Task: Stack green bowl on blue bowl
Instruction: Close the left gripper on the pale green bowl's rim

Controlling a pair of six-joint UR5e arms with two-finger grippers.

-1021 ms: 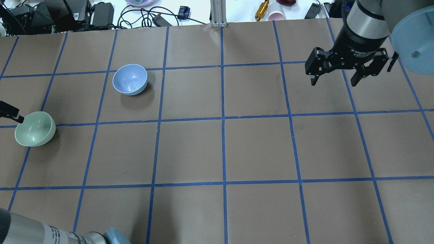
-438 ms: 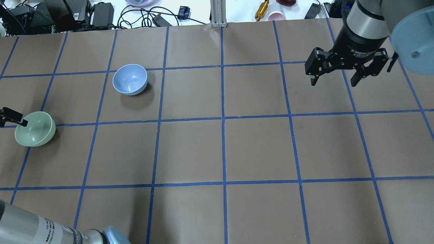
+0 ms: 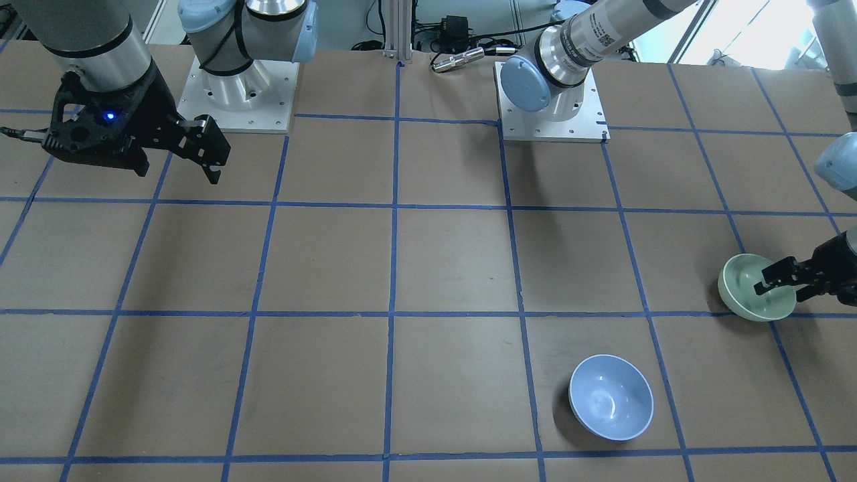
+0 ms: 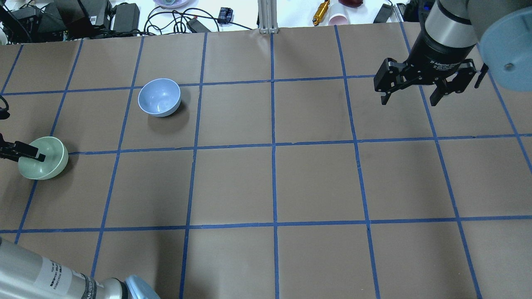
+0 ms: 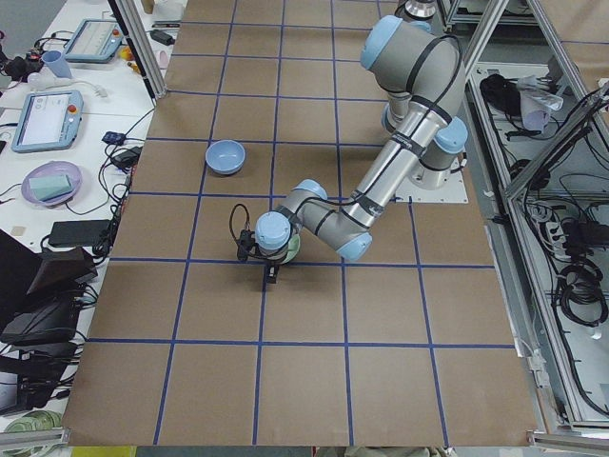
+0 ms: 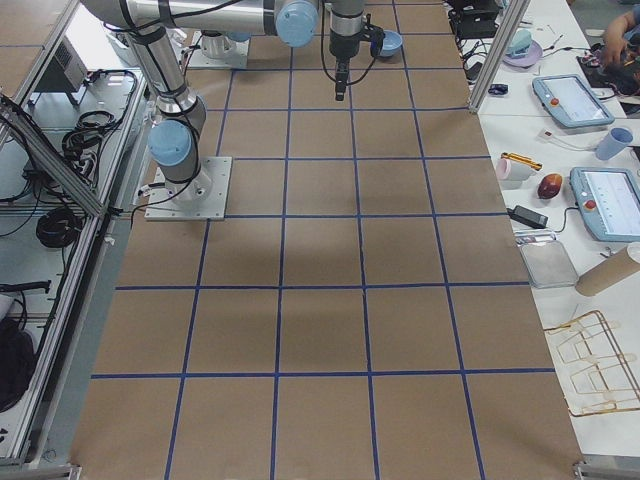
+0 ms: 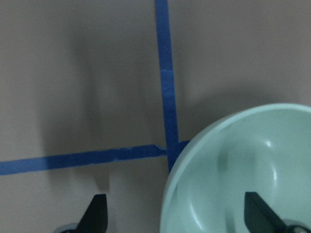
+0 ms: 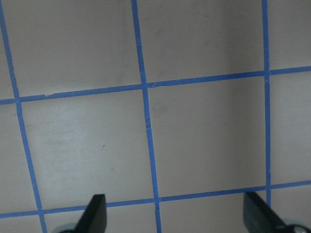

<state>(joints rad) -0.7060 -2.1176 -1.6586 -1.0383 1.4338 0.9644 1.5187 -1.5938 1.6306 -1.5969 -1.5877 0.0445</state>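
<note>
Brown paper marked into squares by blue tape covers the table [image 4: 316,182], and both arms reach over it. The left arm [image 4: 41,278] comes in low at the near left corner of the overhead view and bends round to that side's edge, while the right arm [image 4: 449,29] hangs over the far right squares, well apart from both bowls. The right gripper [image 4: 409,99] points down at bare paper with its jaws spread wide and nothing between them. The left gripper [image 7: 177,216] is down at the green bowl [image 4: 52,164], also spread wide: in its wrist view one fingertip hangs over the inside of the bowl and the other over the paper outside, so the bowl's wall lies between them. Whether either finger touches the wall cannot be told. The green bowl sits upright on the paper at the robot's left edge, close against a crossing of tape lines. The blue bowl [image 4: 159,97] stands upright and empty in a square farther from the robot and nearer the middle, well apart from the green one.
</note>
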